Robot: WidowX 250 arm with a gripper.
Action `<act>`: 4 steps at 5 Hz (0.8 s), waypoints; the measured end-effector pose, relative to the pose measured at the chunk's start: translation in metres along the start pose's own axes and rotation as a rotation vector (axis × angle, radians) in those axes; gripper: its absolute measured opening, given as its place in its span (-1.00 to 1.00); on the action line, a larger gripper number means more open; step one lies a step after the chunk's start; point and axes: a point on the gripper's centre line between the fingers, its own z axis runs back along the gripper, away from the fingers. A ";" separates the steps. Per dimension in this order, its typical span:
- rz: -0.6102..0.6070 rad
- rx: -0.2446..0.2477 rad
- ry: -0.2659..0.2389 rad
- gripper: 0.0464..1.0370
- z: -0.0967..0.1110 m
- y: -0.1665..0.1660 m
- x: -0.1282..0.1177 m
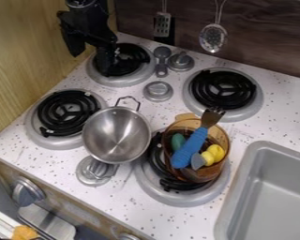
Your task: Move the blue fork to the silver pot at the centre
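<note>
1. I have the end effector [90, 62] at the upper-left burner [132, 54] — fingers apart.
2. Blue fork [191, 148] leans in the amber pot [203, 176], tines up.
3. Silver pot [116, 133] — just beside, left.

To your left: an upright yellow wood-grain wall panel [21, 51]. Across the back: a dark brown wood-grain wall [265, 35], meeting the left panel in a corner. Below both you have a white, dark-speckled countertop [131, 204]. Set on it, four black coil burners in round grey surrounds [250, 110], two toward the back wall, one by the left panel, one near the sink. Your lower right: a grey rectangular sink with rounded corners [237, 183]. Counter's front: a light wood-grain panel [105, 225] with a grey round knob [27, 191]. Light pale, sheen on the surrounds.
</note>
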 end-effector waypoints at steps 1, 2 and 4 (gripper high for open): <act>0.004 -0.015 0.032 0.93 -0.008 -0.004 -0.005; -0.012 -0.057 0.088 0.93 -0.004 -0.031 -0.004; 0.022 -0.103 0.107 0.93 0.040 -0.093 0.014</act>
